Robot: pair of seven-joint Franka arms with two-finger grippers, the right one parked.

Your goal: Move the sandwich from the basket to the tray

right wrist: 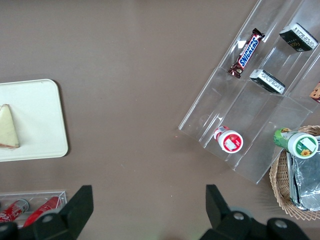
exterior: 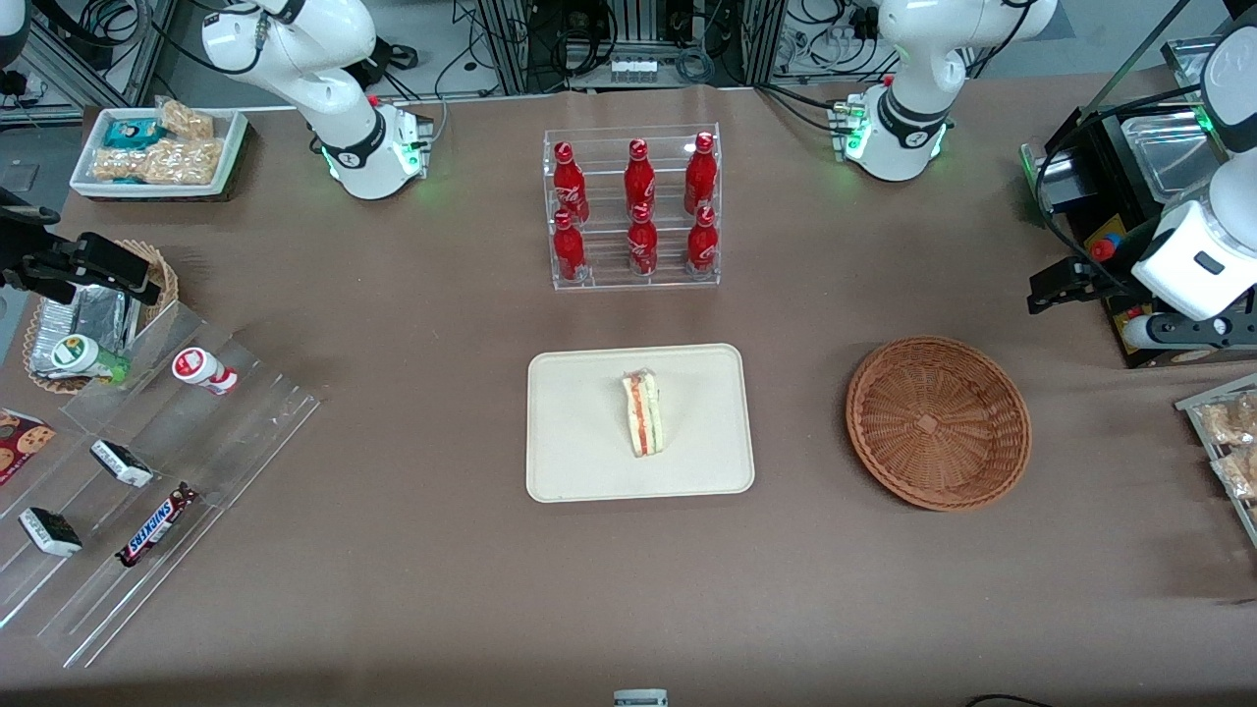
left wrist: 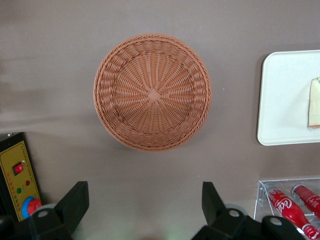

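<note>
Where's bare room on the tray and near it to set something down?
The tray is bare on either side of the sandwich. The basket holds nothing. Brown table shows between tray and basket, and nearer the front camera than both. It is crowded at the bottle rack and the acrylic snack rack. The hand hangs open, off the basket's rim.

I see sandwich [exterior: 643, 412] on tray [exterior: 579, 462] | basket [exterior: 938, 422] beside tray, toward working arm's end | bottle rack [exterior: 633, 208] farther from front camera than tray | my gripper [left wrist: 145, 202] fingers apart, raised near basket, holding nothing
</note>
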